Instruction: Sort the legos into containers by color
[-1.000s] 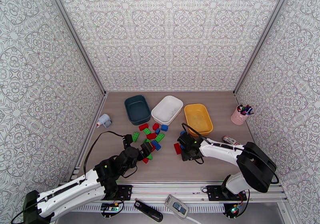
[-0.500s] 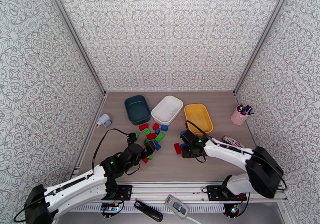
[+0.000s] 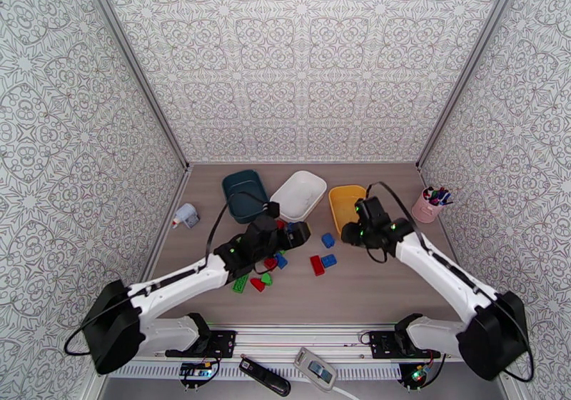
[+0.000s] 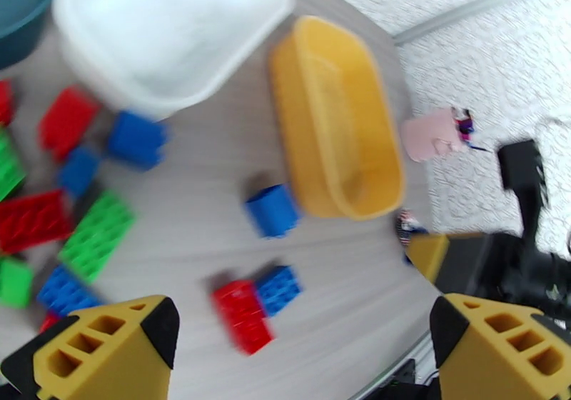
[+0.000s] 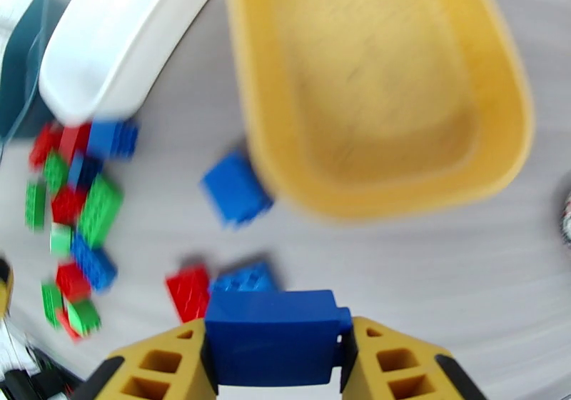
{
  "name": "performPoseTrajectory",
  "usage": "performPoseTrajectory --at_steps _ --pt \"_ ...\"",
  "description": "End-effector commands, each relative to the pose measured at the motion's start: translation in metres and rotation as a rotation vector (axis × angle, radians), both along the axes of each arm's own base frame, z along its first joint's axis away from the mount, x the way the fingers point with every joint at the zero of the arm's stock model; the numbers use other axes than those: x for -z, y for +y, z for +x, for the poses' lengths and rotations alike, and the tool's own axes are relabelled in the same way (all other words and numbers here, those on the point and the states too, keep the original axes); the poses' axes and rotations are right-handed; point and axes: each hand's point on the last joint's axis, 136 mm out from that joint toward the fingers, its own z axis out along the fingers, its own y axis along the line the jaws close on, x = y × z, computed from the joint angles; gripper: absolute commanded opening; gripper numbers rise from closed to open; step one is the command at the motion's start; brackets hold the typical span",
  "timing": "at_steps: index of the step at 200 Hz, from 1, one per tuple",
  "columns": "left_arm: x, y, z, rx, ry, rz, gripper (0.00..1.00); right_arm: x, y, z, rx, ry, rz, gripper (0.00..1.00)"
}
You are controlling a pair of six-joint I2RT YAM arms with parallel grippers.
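Presently, the carry phase of one sorting cycle is judged to be in hand. The right gripper (image 5: 275,357) is pinched on a blue brick (image 5: 271,333), the fingers pressed against its two short ends, and the brick is held clear of the table (image 3: 371,287).

The held brick's long axis is seen to run from 9 to 3 o'clock in the right wrist view, straight across from finger to finger. A broad plain face is turned toward the camera. Which way the studs point cannot be made out.

The yellow tub (image 5: 499,73) lies at 12 o'clock of the held brick, close by, and no brick is seen in it. It is judged the likely destination. The next move calls for the brick to be carried past the near rim and over the basin, and only then for the jaws to be spread. A release short of the rim would drop it beside the loose blue brick (image 5: 235,187) resting just outside the tub wall.

The left gripper (image 4: 303,344) is spread wide with nothing between its fingers. It hangs above the scattered legos (image 4: 96,233), with a red brick (image 4: 243,313) touching a small blue brick (image 4: 280,288) at 12 o'clock of its fingertips. A pick is not yet begun; one brick must first be chosen and straddled.

The white tub (image 3: 298,196) and teal tub (image 3: 243,194) stand at 9 to 10 o'clock of the yellow one.
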Motion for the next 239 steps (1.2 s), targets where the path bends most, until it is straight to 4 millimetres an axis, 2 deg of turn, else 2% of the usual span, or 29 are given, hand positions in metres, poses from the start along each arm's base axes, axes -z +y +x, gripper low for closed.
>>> performPoseTrajectory --at_steps 1,19,41,73,89,117,158,178,204,239 --pt "-0.013 -0.011 -0.004 0.062 -0.030 -0.013 0.99 -0.004 -0.011 0.019 0.012 0.015 -0.024 0.41" --pt "-0.012 0.002 -0.005 0.028 -0.030 -0.001 0.99 -0.004 -0.018 0.033 0.027 0.022 -0.044 0.50" --pt "-0.006 0.028 -0.010 -0.025 -0.014 0.026 0.99 -0.008 -0.020 0.043 0.022 0.027 -0.071 0.63" --pt "0.009 0.073 -0.017 -0.127 0.040 0.095 0.99 -0.021 -0.015 0.046 -0.003 0.005 -0.053 0.67" --pt "0.019 0.094 -0.020 -0.174 0.079 0.121 0.99 -0.026 -0.004 0.043 -0.042 -0.005 -0.029 0.67" --pt "0.035 0.128 -0.024 -0.259 0.152 0.146 0.99 -0.027 0.031 0.033 -0.153 0.001 -0.033 0.64" --pt "0.038 0.166 -0.028 -0.357 0.187 0.147 0.99 -0.010 0.106 0.005 -0.352 0.034 -0.037 0.63" --pt "0.037 0.179 -0.032 -0.387 0.197 0.133 0.99 0.007 0.141 -0.013 -0.462 0.058 -0.055 0.65" --pt "0.042 0.191 -0.037 -0.413 0.214 0.118 0.99 0.033 0.174 -0.038 -0.581 0.089 -0.097 0.66" --pt "0.048 0.201 -0.043 -0.441 0.235 0.097 0.99 0.063 0.203 -0.066 -0.709 0.119 -0.166 0.67"
